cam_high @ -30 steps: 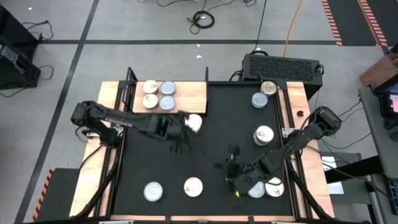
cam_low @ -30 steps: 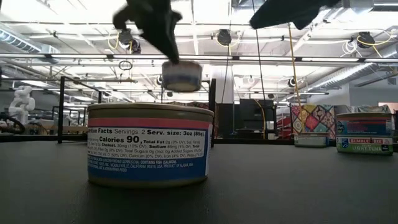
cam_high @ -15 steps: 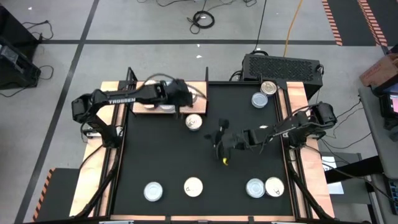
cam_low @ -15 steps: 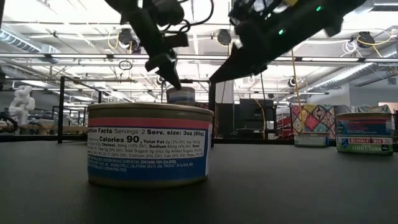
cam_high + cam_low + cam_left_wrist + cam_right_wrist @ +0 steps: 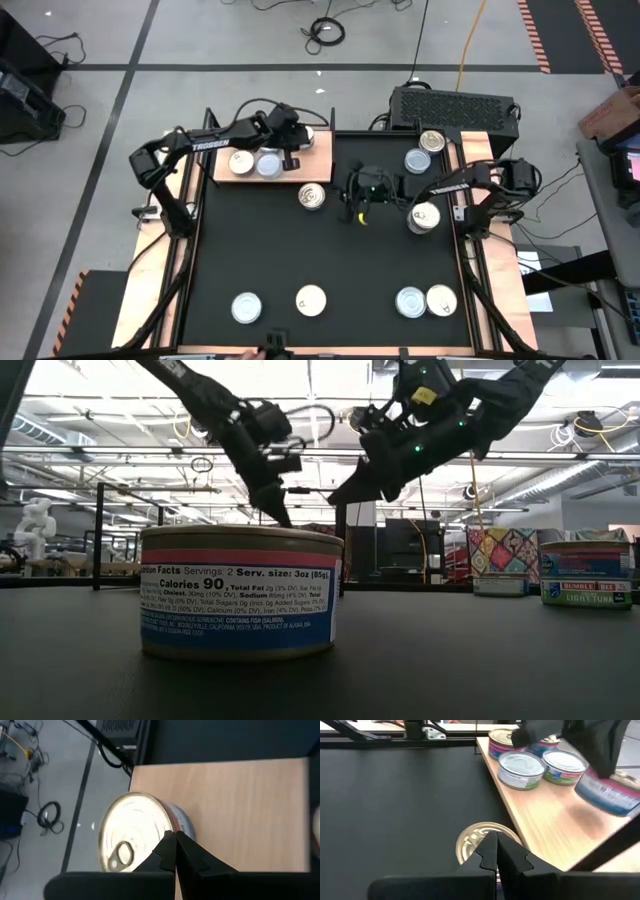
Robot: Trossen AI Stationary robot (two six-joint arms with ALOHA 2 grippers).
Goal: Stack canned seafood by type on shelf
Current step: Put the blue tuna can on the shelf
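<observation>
Your left gripper (image 5: 291, 146) is pinched tight and empty over the shelf (image 5: 320, 160). A shiny gold tin (image 5: 134, 837) with a pull tab sits beside it. Your right gripper (image 5: 357, 205), also pinched tight, hangs near another gold tin (image 5: 312, 196).

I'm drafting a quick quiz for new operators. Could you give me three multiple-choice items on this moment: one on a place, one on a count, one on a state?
1. Where is the gold-topped can that lies nearest the right end effector?
A. On the shelf
B. On the black mat, just beside the shelf
C. On the floor

2. How many cans stand in the row along the mat's edge farthest from the shelf?
A. Two
B. Six
C. Four

3. How are the right end effector's fingers?
A. Shut, holding nothing
B. Wide open
C. Clamped on a can

Answers:
1 B: the high view shows the can on the mat, off the board's edge.
2 C: the high view shows four can tops in that row.
3 A: the right wrist view shows the tips meeting, with the can beyond them.
</observation>
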